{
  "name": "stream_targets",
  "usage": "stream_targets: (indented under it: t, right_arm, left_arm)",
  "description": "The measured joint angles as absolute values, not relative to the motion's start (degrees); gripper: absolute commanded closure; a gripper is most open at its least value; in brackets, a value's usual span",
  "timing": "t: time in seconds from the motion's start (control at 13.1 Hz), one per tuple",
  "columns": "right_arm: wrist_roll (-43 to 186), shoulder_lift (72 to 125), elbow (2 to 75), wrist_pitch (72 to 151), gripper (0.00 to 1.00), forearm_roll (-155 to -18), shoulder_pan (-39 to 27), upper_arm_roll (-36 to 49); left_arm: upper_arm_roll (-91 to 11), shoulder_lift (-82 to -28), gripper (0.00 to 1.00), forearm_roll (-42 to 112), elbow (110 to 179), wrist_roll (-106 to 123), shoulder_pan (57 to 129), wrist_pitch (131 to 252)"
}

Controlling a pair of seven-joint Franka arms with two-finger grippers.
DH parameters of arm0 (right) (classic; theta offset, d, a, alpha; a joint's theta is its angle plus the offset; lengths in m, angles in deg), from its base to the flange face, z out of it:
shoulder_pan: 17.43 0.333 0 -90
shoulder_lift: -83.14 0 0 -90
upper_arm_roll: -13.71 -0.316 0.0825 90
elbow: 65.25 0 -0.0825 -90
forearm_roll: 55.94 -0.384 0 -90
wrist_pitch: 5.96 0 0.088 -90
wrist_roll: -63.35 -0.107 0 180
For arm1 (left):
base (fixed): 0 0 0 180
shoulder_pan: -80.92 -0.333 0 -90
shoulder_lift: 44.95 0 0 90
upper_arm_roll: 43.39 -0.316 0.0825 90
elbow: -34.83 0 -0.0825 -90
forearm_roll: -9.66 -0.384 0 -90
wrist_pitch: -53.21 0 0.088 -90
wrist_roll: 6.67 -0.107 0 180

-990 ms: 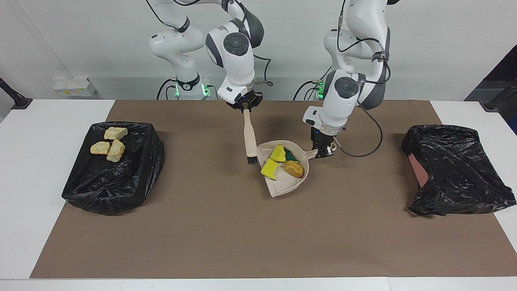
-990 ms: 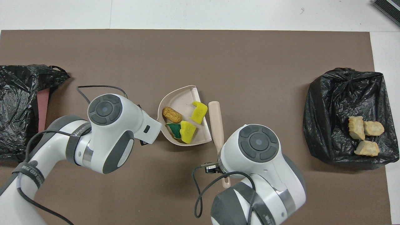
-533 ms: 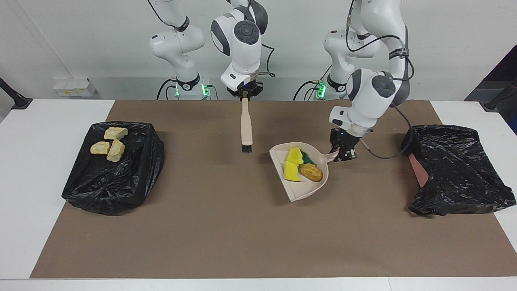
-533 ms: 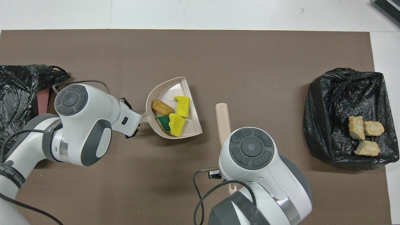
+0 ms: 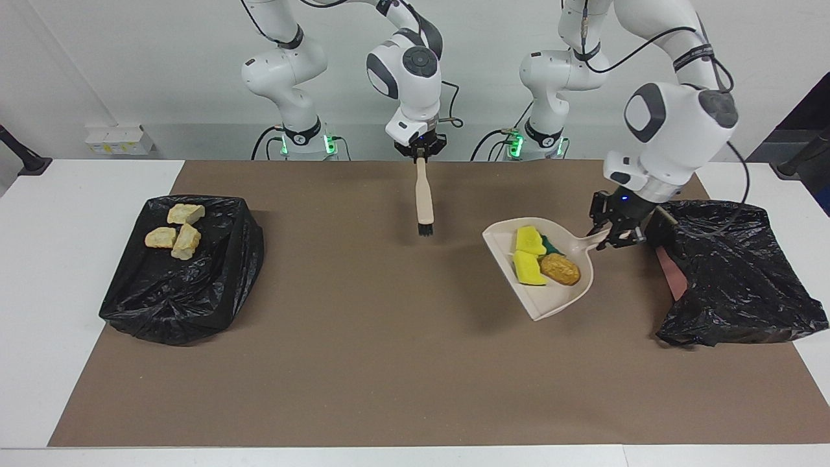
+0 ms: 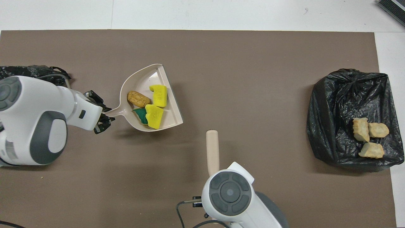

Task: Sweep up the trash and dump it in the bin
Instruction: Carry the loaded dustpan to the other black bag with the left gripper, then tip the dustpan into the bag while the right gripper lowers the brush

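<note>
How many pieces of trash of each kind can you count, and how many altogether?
Pale-yellow lumps, on the black bag at the right arm's end: 3
Yellow sponge bits, in the dustpan: 2
Orange-brown lump, in the dustpan: 1
Green piece, in the dustpan: 1
Total: 7

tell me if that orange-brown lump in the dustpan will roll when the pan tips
Probably: the orange-brown lump looks rounded and oblong, lying loose in the dustpan. Its rough skin may slow it. The sponge bits beside it look flat-sided, so they would likelier slide.
</note>
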State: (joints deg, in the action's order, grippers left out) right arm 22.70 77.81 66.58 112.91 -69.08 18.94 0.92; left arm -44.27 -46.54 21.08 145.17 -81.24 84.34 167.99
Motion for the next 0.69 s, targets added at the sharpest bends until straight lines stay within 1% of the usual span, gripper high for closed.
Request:
stream_targets:
  t: [0.08,0.23,0.3,0.53,0.69]
  right_arm:
    - [22.6,78.3,67.6,113.9,1.00,-69.1,19.0,0.9]
    - [21.9,79.8,68.5,115.6,0.96,-69.1,20.1,0.9]
    - [21.6,80.4,68.6,116.3,0.90,-69.1,20.6,0.9]
    - [21.4,81.8,68.7,117.8,0.67,-69.1,21.0,0.9]
    - [21.4,83.0,69.0,119.6,0.56,-69.1,21.0,0.9]
  left_arm:
    - [-44.3,-46.9,1.00,21.0,143.6,-82.7,82.9,166.8]
    - [-44.4,-47.9,1.00,20.9,141.1,-86.7,79.4,165.3]
    - [-44.4,-48.4,1.00,20.8,140.3,-89.4,77.3,164.9]
    - [-44.6,-49.2,1.00,19.2,139.0,-98.9,70.8,164.4]
    - [-44.6,-49.8,1.00,16.2,137.4,-105.2,66.8,163.4]
